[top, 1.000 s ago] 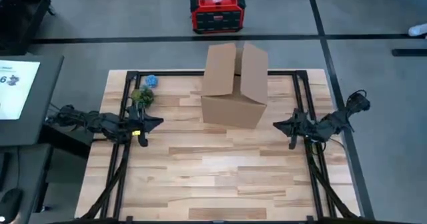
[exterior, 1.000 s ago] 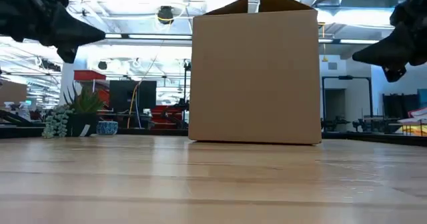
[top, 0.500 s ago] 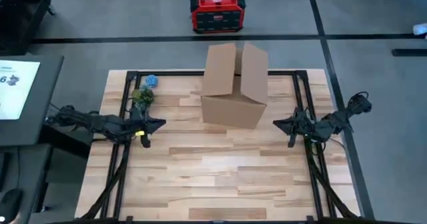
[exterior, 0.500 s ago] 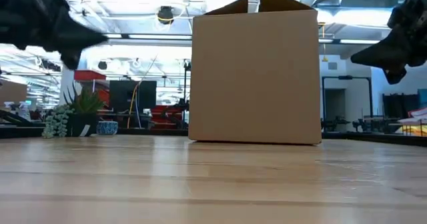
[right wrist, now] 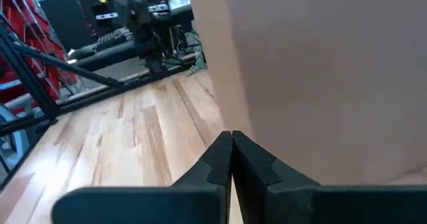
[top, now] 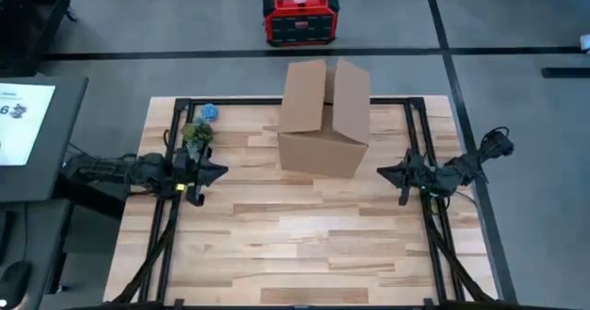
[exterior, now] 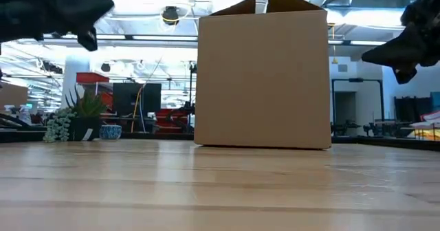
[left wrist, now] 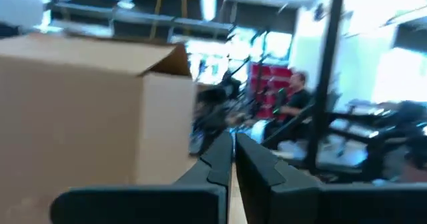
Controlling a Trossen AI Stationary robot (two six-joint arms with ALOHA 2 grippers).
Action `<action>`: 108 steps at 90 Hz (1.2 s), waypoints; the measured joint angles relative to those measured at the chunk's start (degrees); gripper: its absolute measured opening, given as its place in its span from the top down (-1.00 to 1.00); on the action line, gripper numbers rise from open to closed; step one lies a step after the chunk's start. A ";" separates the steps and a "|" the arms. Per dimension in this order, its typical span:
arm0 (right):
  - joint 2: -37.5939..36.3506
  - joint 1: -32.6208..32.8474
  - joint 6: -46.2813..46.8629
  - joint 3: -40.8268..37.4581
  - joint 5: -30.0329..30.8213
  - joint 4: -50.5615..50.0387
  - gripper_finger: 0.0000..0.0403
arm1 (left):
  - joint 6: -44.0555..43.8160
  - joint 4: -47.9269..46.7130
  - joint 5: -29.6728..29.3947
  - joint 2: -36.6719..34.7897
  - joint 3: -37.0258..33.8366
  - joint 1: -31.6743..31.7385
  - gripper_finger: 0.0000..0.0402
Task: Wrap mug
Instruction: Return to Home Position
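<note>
Cardboard is all there is to see of the job: one box (top: 323,125) stands at the middle of the worktop's (top: 304,245) far edge, with two of its flaps poking up rather than lying flat. No mug shows anywhere, so I'd guess it sits inside the box, though I can't see in. To my eye the packing is as good as done, bar those flaps, and nothing like paper or tape is about.

The left gripper (top: 219,171) hangs over the left edge and the right gripper (top: 381,172) over the right edge. Each has its claw pressed together on nothing and is well apart from the box.

By count: one box, two raised flaps, two arms, one small potted plant (top: 195,133) and one little blue thing (top: 209,113), both in the far left corner.
</note>
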 joint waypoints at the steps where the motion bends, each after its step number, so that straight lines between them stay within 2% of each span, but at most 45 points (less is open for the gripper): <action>1: 0.00 0.00 -0.15 0.00 0.01 -0.05 1.00 | 0.00 -0.37 0.00 0.07 0.00 0.29 1.00; 11: 0.03 0.00 -0.28 0.04 0.61 -1.06 1.00 | 0.95 -5.93 -0.16 0.21 -0.04 2.45 1.00; 26: 0.46 0.00 -0.27 0.07 0.20 -1.43 1.00 | 0.00 -16.54 -3.56 0.28 -0.05 3.79 1.00; 40: 0.49 0.00 -0.26 0.07 0.12 -1.56 1.00 | -5.08 -17.03 -2.84 2.71 0.73 3.69 1.00; 84: 0.48 -0.79 -0.24 0.04 -0.65 -1.61 1.00 | -5.55 -17.84 -3.04 3.15 0.96 3.67 1.00; 97: 0.46 -4.66 5.73 -0.46 -5.83 1.86 1.00 | -5.55 -17.94 -3.06 3.15 0.98 3.67 1.00; 102: 0.48 -7.61 5.55 -0.51 -12.01 2.48 1.00 | -5.55 -17.97 -3.16 3.15 0.98 3.67 1.00; 108: 0.94 -11.75 2.59 -1.40 -22.80 6.23 1.00 | -5.55 -18.02 -3.19 3.14 0.98 3.67 1.00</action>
